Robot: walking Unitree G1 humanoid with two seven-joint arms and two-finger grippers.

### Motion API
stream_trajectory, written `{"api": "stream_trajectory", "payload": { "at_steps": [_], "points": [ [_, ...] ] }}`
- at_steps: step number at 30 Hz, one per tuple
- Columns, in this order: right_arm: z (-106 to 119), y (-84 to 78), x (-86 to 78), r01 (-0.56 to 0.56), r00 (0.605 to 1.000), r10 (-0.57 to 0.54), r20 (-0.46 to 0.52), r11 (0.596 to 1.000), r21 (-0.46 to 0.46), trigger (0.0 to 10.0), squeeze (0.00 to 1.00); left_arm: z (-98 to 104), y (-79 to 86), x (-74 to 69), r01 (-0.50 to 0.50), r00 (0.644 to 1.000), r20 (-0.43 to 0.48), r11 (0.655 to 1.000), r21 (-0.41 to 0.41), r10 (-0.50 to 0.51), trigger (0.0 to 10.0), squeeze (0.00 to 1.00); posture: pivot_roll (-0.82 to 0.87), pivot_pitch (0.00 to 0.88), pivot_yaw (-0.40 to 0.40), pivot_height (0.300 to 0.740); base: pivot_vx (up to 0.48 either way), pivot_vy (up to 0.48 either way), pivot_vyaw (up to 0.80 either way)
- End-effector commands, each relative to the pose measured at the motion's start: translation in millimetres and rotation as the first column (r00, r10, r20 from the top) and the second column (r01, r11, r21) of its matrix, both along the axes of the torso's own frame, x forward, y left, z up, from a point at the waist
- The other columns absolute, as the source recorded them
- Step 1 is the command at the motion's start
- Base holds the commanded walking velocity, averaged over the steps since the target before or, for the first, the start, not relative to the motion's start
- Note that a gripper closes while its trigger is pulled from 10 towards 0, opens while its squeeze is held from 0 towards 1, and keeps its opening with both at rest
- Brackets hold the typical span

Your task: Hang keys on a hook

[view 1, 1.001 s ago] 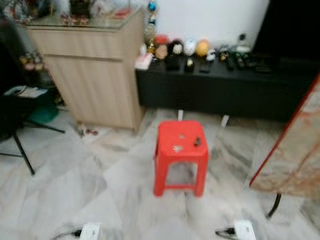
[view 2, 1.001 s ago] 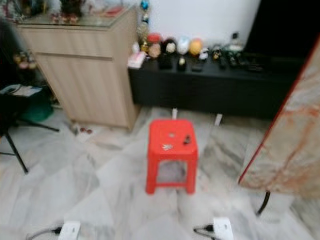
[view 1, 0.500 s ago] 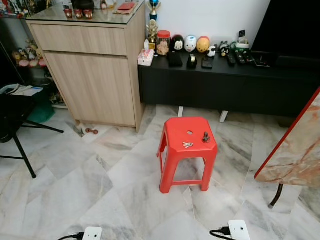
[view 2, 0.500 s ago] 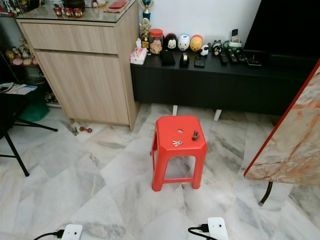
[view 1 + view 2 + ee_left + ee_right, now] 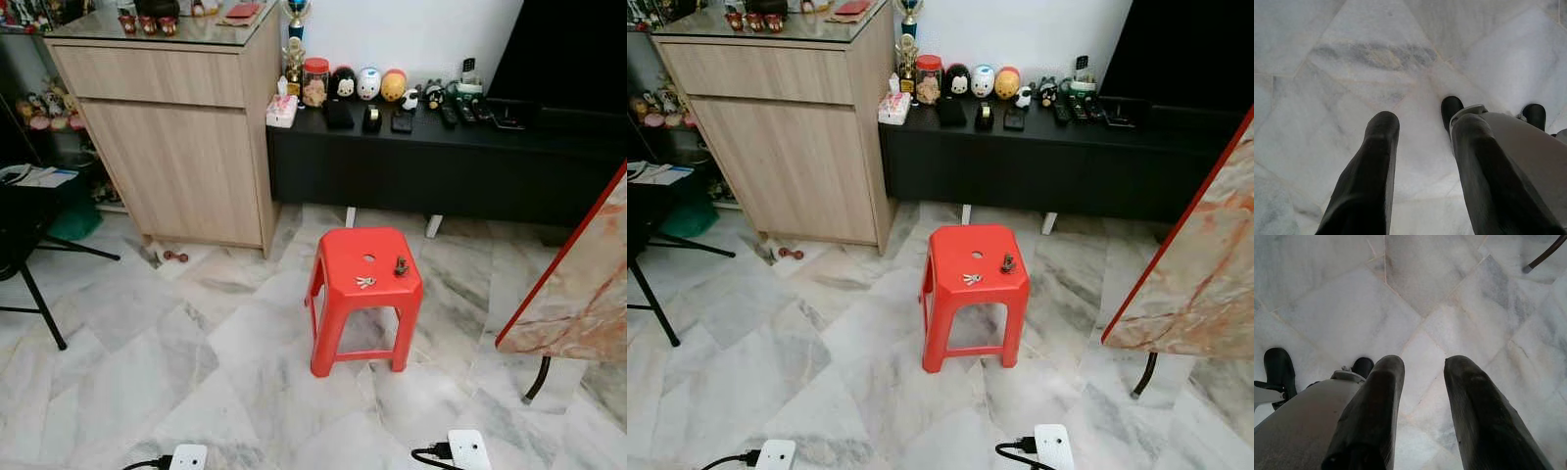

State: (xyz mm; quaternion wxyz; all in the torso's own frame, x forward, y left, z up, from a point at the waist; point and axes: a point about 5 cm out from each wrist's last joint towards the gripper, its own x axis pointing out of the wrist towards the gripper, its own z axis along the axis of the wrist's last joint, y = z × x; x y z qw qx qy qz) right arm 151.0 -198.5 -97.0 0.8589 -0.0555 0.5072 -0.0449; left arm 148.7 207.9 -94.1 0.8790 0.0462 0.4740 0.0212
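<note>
Keys lie flat on the seat of the red stool, just beside a small dark hook stand that sits upright near the seat's right edge; they are apart from it, not on it.

Over the last second our view has sharpened from a walking blur to a clear picture, and the stool sits a touch differently in frame. We read that as our own head and body moving and settling, not the stool shifting. The keys and the stand keep the same places on the seat throughout. For the task this means we are facing the stool but well short of reach, so in our judgement closing in comes before any grasp.

Both arms hang down. Our left gripper points at the marble floor with its two fingers spread and nothing between them; our right gripper hangs the same way, fingers parted and empty.

Open floor runs straight from us to the stool. To the right stands a leaning marble-patterned panel with a dark leg, to the left a black chair, and behind the stool a wooden cabinet and a low black TV unit. The two white boxes with cords at the bottom of our head view are our own wrist cameras.
</note>
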Motion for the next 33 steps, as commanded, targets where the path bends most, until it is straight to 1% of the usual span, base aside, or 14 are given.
{"api": "stream_trajectory", "payload": {
  "at_steps": [1,7,9,13,21,33],
  "points": [
    [0.9,-1.6,1.5,0.02,1.0,-0.02,0.011,1.0,0.005,10.0,0.0,-1.5,-0.9,-3.2,0.003,1.0,-0.012,1.0,-0.001,-0.003,10.0,0.0,-0.03,0.003,-0.034,0.74,0.0,0.0,0.0],
    [0.8,-2.1,1.1,0.025,1.0,-0.026,0.011,1.0,0.006,10.0,0.0,-1.5,-0.2,-3.4,0.004,1.0,-0.014,1.0,-0.002,-0.004,10.0,0.0,-0.03,0.0,-0.033,0.74,0.0,0.0,0.0],
    [0.7,-2.1,0.9,0.017,1.0,-0.017,0.005,1.0,0.002,10.0,0.0,-1.5,-0.3,-3.5,0.004,1.0,-0.014,1.0,-0.004,-0.004,10.0,0.0,-0.03,0.0,-0.033,0.74,0.0,0.0,-0.68],
    [0.7,-2.0,0.8,0.034,0.999,-0.035,0.01,0.999,0.013,10.0,0.0,-1.5,-0.8,-3.1,0.005,1.0,-0.014,1.0,-0.005,-0.005,10.0,0.0,-0.03,0.0,-0.034,0.74,0.248,0.0,-0.8],
    [1.4,-1.0,2.4,0.027,0.999,-0.027,0.027,0.999,0.019,10.0,0.0,-1.0,-1.0,-1.5,0.005,1.0,-0.013,1.0,-0.007,-0.005,10.0,0.0,-0.02,0.0,-0.031,0.74,0.264,0.0,0.0],
    [1.6,-0.1,3.4,0.026,0.999,-0.026,0.026,0.999,0.024,10.0,0.0,-1.2,0.1,-2.9,0.005,1.0,-0.014,1.0,-0.009,-0.005,10.0,0.0,-0.02,0.0,-0.033,0.74,0.289,0.0,0.0]
  ]
}}
